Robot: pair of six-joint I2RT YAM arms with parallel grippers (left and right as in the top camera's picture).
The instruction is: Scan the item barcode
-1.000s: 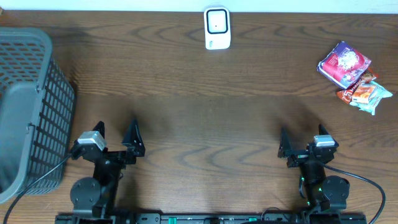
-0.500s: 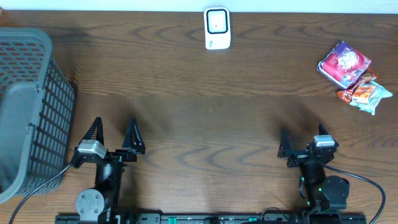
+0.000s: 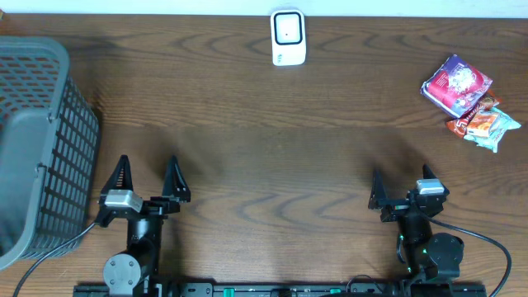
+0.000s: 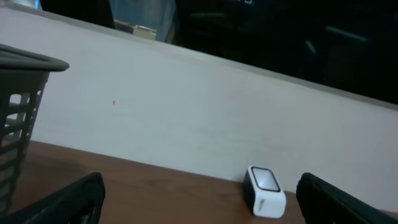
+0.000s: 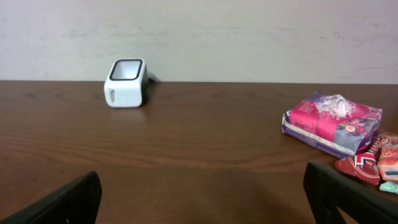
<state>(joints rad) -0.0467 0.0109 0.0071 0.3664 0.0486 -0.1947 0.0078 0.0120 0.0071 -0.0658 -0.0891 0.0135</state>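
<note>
The white barcode scanner (image 3: 288,37) stands at the far edge of the table, window up; it also shows in the left wrist view (image 4: 265,191) and the right wrist view (image 5: 126,83). At the far right lies a pink and red item packet (image 3: 456,85) (image 5: 333,122), with orange snack packets (image 3: 483,122) (image 5: 379,163) beside it. My left gripper (image 3: 148,165) (image 4: 199,199) hangs open and empty at the near left. My right gripper (image 3: 402,177) (image 5: 202,193) is open and empty at the near right, well short of the packets.
A grey mesh basket (image 3: 37,140) (image 4: 18,124) fills the left side, close to my left arm. A pale wall runs behind the table's far edge. Bare brown wood lies between the grippers and the scanner.
My left gripper has swung round to point straight at the far edge and shifted slightly left. The right arm and all objects have stayed put.
</note>
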